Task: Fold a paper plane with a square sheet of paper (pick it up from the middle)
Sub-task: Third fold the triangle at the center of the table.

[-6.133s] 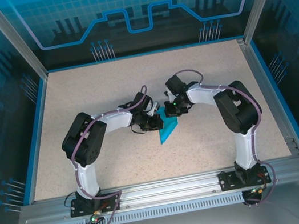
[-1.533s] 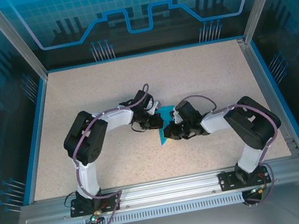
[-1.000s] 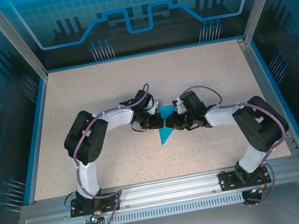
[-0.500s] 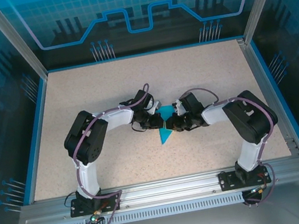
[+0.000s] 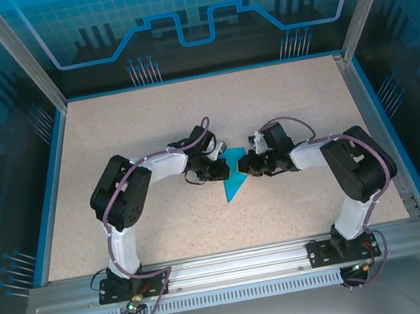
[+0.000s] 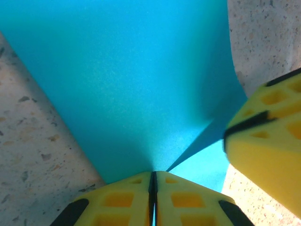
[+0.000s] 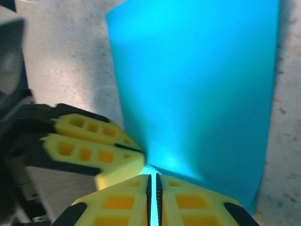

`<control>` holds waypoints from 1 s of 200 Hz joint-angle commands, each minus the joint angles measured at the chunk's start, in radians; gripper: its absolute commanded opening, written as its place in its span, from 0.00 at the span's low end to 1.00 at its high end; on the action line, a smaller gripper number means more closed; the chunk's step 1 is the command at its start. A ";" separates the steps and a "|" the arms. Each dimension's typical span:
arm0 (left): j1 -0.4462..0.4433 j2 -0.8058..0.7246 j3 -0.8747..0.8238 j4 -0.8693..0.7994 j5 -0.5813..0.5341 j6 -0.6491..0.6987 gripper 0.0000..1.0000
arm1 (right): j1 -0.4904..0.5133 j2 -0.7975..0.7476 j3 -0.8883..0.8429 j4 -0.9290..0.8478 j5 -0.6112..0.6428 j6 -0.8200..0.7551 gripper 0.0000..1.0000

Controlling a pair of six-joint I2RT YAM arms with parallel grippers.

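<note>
The cyan-blue folded sheet of thin paper [image 5: 234,188] lies near the middle of the speckled beige table [image 5: 148,127], a little closer to the arms than to the far wall. In the top view it has a narrow triangular outline, and its sharp point is directed to the near edge of the table. The wider, far part of the paper shows between the two tools.

The left gripper [image 5: 225,170] comes to the paper from the left side. In the left wrist view its yellow pads [image 6: 124,200] are pressed together with no gap, and the blue paper runs into the seam between them, so it is closed on the paper. From this pinch the paper rises in a soft curve.

The right gripper [image 5: 245,169] comes from the right side, just beside the left one. In the right wrist view its yellow pads [image 7: 120,202] are slightly apart, with a thin line of blue between them, so it is not closed on the paper.

Both white arms are bent inward, toward each other.
</note>
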 commanded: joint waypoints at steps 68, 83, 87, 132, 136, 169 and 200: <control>0.001 0.037 -0.017 -0.067 -0.056 0.021 0.12 | -0.037 0.002 0.001 -0.046 0.000 -0.037 0.16; 0.001 0.036 -0.013 -0.067 -0.056 0.022 0.12 | -0.048 -0.038 0.012 -0.070 -0.017 -0.049 0.16; 0.001 0.038 -0.013 -0.068 -0.055 0.022 0.12 | -0.049 -0.043 0.015 -0.078 -0.018 -0.053 0.16; 0.000 0.043 -0.009 -0.064 -0.050 0.014 0.12 | -0.046 -0.001 0.033 -0.102 -0.028 -0.059 0.12; 0.001 0.042 -0.008 -0.063 -0.049 0.014 0.12 | -0.045 0.007 0.033 -0.099 -0.026 -0.057 0.11; 0.001 0.038 -0.015 -0.061 -0.050 0.012 0.13 | -0.035 0.065 0.059 -0.167 0.043 -0.084 0.10; 0.000 0.012 -0.021 -0.053 -0.055 -0.007 0.19 | -0.025 0.097 0.065 -0.222 0.106 -0.085 0.08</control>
